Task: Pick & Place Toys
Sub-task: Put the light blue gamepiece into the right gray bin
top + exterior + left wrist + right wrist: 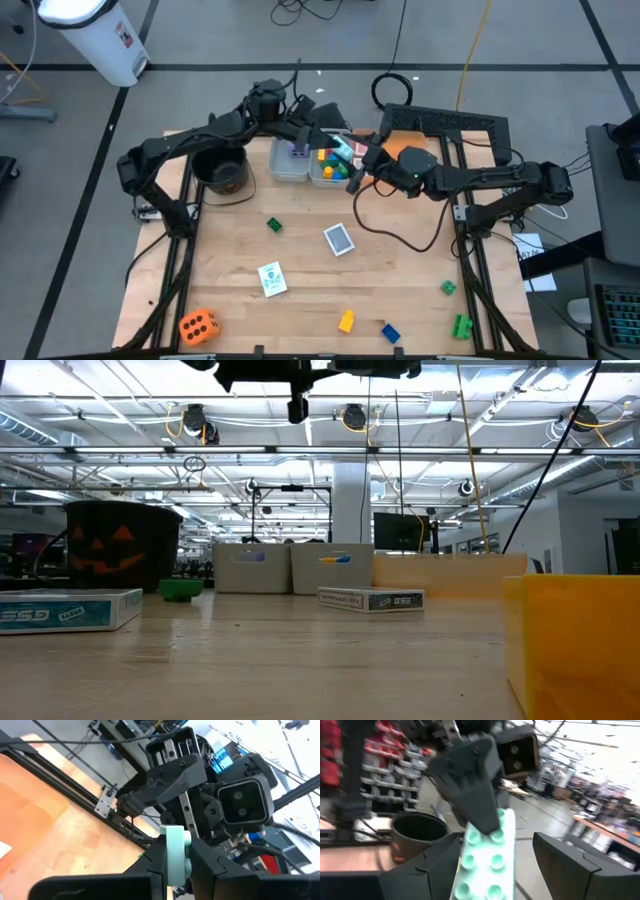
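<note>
Pale mint-green brick, studded face showing, is up in the air above the two grey bins at upper centre of the high view. Left gripper is clenched on the brick's thin edge. Right gripper faces it from the opposite side, jaws apart on either side of the brick; one finger seems to touch its edge, the other stands clear.

Right-hand bin holds several coloured bricks; left-hand one has a purple dice inside.

Loose toys on the counter:
- small green brick, left of centre
- blue-backed picture card, centre
- white picture card, lower left of centre
- orange dice, lower left corner
- yellow brick and blue brick, bottom edge
- two green bricks, lower right

Black jack-o'-lantern bucket sits left of the bins. Flat orange tray lies upper right, beneath the right arm.
</note>
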You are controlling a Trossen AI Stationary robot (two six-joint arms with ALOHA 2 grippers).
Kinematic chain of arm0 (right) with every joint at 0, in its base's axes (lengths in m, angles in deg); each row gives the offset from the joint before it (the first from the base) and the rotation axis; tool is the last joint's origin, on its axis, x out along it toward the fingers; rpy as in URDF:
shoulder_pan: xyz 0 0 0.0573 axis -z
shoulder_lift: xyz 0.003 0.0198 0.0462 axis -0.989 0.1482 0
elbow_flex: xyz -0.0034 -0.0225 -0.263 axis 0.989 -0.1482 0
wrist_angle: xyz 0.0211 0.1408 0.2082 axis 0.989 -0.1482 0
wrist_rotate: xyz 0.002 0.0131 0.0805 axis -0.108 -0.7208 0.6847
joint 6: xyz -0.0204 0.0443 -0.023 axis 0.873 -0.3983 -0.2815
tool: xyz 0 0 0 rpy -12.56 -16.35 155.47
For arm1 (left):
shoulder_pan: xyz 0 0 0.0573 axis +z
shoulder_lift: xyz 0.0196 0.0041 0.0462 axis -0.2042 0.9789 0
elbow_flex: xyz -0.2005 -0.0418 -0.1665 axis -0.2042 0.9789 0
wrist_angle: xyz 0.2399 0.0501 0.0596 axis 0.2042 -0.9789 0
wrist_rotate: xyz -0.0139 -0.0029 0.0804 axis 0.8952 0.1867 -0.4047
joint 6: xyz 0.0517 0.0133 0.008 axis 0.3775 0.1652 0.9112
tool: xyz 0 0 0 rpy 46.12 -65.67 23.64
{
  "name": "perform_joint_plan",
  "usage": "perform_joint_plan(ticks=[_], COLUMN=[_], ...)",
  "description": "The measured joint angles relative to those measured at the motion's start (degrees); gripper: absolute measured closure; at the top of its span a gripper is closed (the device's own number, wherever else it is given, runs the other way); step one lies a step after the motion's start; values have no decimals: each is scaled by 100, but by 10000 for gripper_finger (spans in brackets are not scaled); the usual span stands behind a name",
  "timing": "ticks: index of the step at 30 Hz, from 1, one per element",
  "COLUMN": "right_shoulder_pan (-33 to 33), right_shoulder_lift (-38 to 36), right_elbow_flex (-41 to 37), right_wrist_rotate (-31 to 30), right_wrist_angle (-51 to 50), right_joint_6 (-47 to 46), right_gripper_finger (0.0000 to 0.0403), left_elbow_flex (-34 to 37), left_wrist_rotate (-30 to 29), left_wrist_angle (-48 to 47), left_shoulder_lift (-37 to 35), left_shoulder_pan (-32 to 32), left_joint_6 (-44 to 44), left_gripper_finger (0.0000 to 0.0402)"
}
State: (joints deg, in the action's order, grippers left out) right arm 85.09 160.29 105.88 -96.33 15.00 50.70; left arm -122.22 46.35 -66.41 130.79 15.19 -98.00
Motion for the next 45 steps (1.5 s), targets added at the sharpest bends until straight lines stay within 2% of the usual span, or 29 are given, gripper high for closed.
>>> perform_joint_plan(ticks=[10,18,22,25,29,38,45], right_shoulder_pan=[2,3,4,7,4,2,2], right_shoulder_lift=[0,0,-4,-4,-4,-4,-4], right_elbow_flex=[0,0,0,0,0,0,0], right_wrist_rotate=[-122,-140,-155,-167,-256,-221,-129], right_wrist_angle=[-9,-9,2,10,4,-13,-25], right_joint_6=[210,183,157,150,99,-9,42], right_gripper_finger=[169,247,287,300,291,241,234], left_elbow_flex=[0,0,0,0,1,2,2], left_wrist_rotate=[-156,-388,-406,-407,-410,-412,-406], left_wrist_angle=[1,-8,-8,-10,-10,5,-1], left_shoulder_lift=[0,0,0,0,0,0,0], left_shoulder_pan=[75,75,75,75,75,75,75], left_joint_6=[-108,-88,-64,-64,-68,-103,-141], left_gripper_finger=[342,356,340,336,356,352,356])
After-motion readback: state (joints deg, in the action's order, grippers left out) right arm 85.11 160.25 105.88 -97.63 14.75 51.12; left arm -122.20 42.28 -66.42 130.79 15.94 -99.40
